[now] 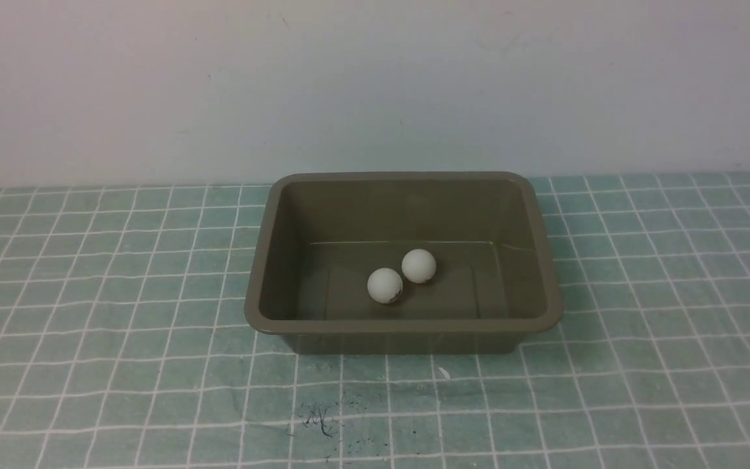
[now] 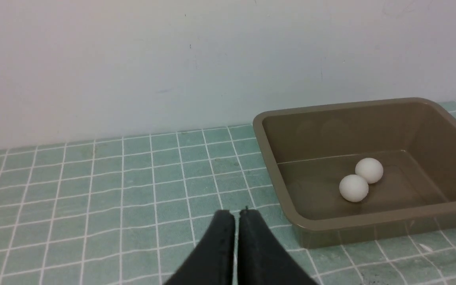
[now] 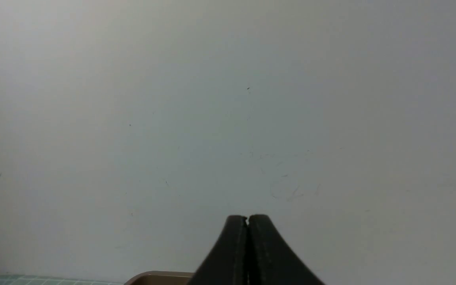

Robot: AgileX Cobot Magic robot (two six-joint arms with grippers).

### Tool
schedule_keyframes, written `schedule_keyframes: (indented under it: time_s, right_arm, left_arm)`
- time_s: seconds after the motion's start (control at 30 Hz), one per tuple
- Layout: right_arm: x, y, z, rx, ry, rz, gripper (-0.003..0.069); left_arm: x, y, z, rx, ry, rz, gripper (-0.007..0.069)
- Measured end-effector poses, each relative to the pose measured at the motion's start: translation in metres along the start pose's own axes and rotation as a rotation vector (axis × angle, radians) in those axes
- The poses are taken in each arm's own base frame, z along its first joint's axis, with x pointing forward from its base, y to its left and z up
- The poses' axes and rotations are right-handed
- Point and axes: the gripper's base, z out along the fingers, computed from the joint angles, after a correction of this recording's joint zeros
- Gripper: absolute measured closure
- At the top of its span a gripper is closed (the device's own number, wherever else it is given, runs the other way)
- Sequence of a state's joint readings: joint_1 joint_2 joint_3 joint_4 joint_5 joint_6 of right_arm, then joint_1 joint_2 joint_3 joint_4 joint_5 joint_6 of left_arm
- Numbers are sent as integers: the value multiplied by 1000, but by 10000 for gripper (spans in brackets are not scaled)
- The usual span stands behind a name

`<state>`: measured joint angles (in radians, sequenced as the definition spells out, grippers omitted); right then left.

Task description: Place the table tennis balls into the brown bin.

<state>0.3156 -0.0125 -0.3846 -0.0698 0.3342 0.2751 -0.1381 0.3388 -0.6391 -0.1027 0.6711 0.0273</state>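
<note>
- Both table tennis balls (image 1: 385, 285) lay inside the brown bin (image 1: 401, 327), close together, so the task looked done.
- The left gripper (image 2: 236, 212) and the right gripper (image 3: 247, 217) were fully closed and held nothing.
- The risk, I think: an arm knocking the light bin could shift it.
- The green grid cloth (image 1: 88, 293) was slightly wrinkled, and a pale wall (image 1: 375, 85) stood behind.

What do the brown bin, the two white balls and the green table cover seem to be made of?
Brown bin: probably moulded plastic, glossy inside; its walls carry soft reflections and its corners are rounded. Table tennis balls: matte white, likely thin plastic; no shine shows. Table cover: perhaps a soft printed mat or cloth, since its white grid lines waver; uncertain.
</note>
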Motion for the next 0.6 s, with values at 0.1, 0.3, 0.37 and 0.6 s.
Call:
schedule_keyframes:
  time_s: [0.1, 0.3, 0.37, 0.6]
  right_arm:
    - [0, 0, 0, 0, 0, 1, 672]
    - [0, 0, 0, 0, 0, 1, 672]
    - [0, 0, 0, 0, 0, 1, 672]
    - [0, 0, 0, 0, 1, 1, 672]
  left_arm:
    - [1, 0, 0, -2, 5, 6, 629]
    - [29, 5, 11, -39, -45, 25, 629]
    - [61, 11, 19, -88, -67, 36, 629]
    - [146, 21, 40, -156, -9, 64, 629]
